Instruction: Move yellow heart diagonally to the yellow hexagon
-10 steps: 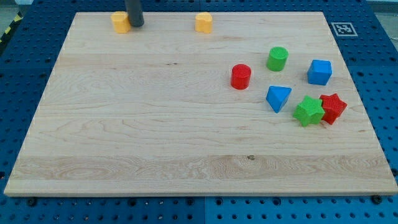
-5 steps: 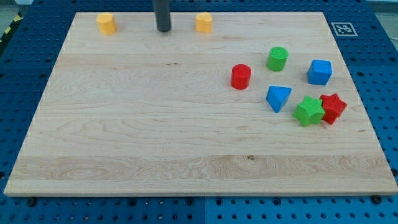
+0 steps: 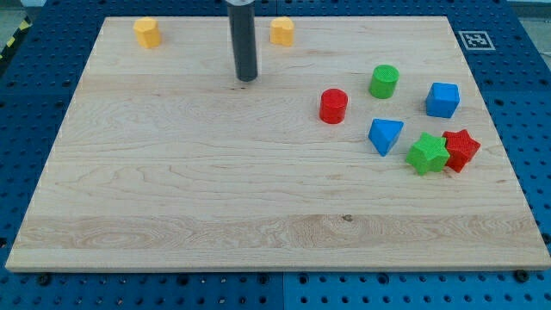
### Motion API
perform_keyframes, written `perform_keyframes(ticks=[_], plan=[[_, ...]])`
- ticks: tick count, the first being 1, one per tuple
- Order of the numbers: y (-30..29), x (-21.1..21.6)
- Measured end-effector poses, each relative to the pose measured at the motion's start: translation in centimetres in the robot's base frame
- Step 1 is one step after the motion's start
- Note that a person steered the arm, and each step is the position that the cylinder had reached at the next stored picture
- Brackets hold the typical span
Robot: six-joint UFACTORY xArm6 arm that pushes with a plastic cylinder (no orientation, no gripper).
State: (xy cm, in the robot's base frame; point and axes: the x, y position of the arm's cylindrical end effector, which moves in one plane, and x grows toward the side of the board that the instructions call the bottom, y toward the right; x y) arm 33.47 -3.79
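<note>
Two small yellow blocks sit near the board's top edge: one at the view's top left (image 3: 147, 32) and one right of it (image 3: 281, 31). At this size I cannot tell which is the heart and which the hexagon. My tip (image 3: 247, 79) rests on the board below and between them, nearer the right yellow block, and touches neither.
A red cylinder (image 3: 333, 106), a green cylinder (image 3: 384, 81), a blue cube (image 3: 442, 100), a blue triangle (image 3: 385, 135), a green star (image 3: 427, 153) and a red star (image 3: 461, 149) cluster at the view's right. A black-and-white marker (image 3: 474, 40) sits off the board's top right corner.
My tip left the left yellow block and moved right, then toward the view's bottom. The left yellow block shifted a little to the left early on, then stayed still.
</note>
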Motion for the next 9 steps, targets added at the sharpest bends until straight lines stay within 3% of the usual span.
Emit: perform_keyframes(ticks=[2, 4, 7, 9], plan=[[6.5, 0.0], [6.7, -0.1], [6.7, -4.9], [10.2, -7.5]])
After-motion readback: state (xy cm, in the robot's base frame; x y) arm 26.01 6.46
